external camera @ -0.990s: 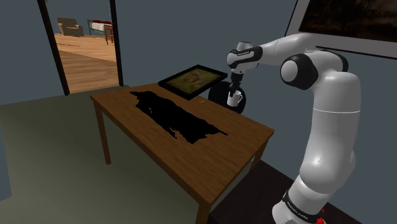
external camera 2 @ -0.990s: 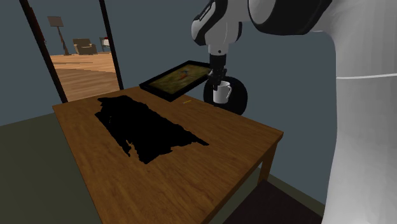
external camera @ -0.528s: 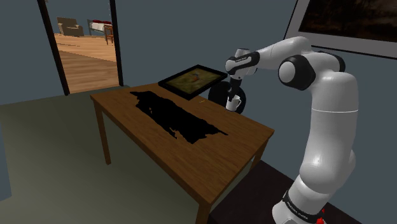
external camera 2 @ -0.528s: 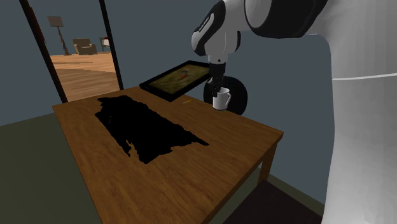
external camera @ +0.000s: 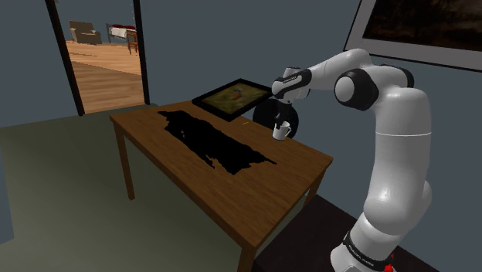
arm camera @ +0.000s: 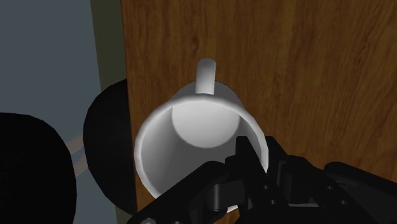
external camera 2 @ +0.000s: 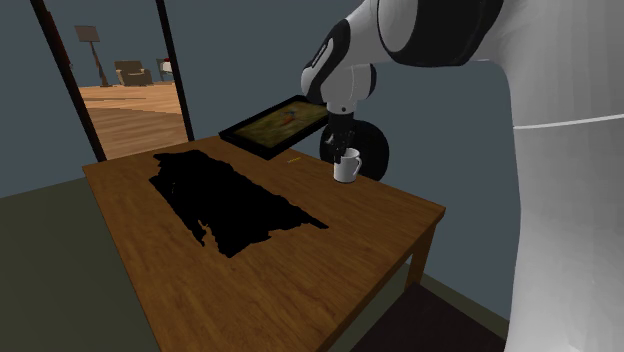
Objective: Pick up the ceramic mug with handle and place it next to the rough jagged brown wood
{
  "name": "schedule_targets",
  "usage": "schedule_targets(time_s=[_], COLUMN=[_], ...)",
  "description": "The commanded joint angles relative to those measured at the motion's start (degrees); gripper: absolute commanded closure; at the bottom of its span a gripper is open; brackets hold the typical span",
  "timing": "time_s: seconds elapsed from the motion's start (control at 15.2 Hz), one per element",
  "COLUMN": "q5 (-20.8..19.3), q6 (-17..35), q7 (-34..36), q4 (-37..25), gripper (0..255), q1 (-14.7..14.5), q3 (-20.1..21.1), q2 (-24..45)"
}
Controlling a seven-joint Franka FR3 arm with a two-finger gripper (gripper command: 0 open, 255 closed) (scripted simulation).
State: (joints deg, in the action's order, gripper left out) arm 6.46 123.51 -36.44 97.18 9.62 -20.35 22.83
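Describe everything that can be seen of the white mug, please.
The mug is plain white, smooth and empty, with one small handle. It is upright, near an edge of the wooden table, beside a round black thing. The black claw clasps its rim wall about a quarter turn round from the handle. Whether its base touches the table cannot be told.

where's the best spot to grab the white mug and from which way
Take the mug by its thin wall at the rim, coming from straight above, on the side opposite the handle. It sits upright with its mouth open, so one finger goes inside and one outside, with the handle out of the way. The tool clasps it this way, but about a quarter turn round from the handle.
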Motion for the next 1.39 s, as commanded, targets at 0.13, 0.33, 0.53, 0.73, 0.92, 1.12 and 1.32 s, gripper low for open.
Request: schedule_targets(time_s=[0.13,0.33,0.53,0.73,0.92,1.12,1.32], q5=[0.07,0.07,0.07,0.07,-1.02,-1.27,-1.27], q6=[0.37,0.37,0.37,0.37,-4.28,-5.54,-5.55], q7=[-0.02,-0.02,-0.02,-0.02,0.65,0.81,0.81], q4=[0.2,0.2,0.19,0.19,-2.01,-2.71,-2.72], gripper=[255,255,0,0,0,0,0], q1=[0.01,0.01,0.01,0.01,-0.47,-0.57,-0.57], q3=[0.03,0.03,0.03,0.03,-0.41,-0.5,-0.49], q2=[0.13,0.13,0.13,0.13,-2.45,-3.04,-3.04])
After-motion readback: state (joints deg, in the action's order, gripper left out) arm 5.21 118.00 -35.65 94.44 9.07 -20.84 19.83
